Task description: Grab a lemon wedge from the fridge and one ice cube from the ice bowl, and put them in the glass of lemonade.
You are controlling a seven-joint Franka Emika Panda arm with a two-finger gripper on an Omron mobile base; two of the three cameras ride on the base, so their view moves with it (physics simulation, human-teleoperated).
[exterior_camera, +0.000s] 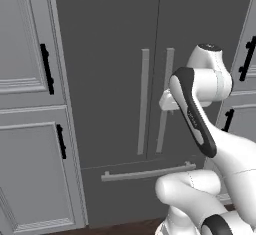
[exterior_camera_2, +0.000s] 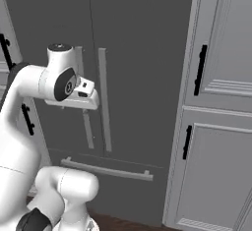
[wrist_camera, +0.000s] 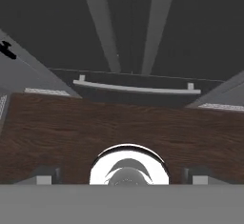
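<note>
My arm [exterior_camera: 200, 114] rises from the base, elbow bent, forearm reaching forward at mid height. My hand [exterior_camera_2: 81, 95] points downward. My jaws stand spread wide, empty.

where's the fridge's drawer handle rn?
The drawer handle is a horizontal light grey bar low on the closed fridge, just under the two vertical door handles. In the right base view it sits lower centre, beside the grey cabinets.

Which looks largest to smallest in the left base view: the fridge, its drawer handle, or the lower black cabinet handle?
1. The fridge.
2. The drawer handle.
3. The lower black cabinet handle, which stands nearer the camera, so its true size is unsure.
</note>
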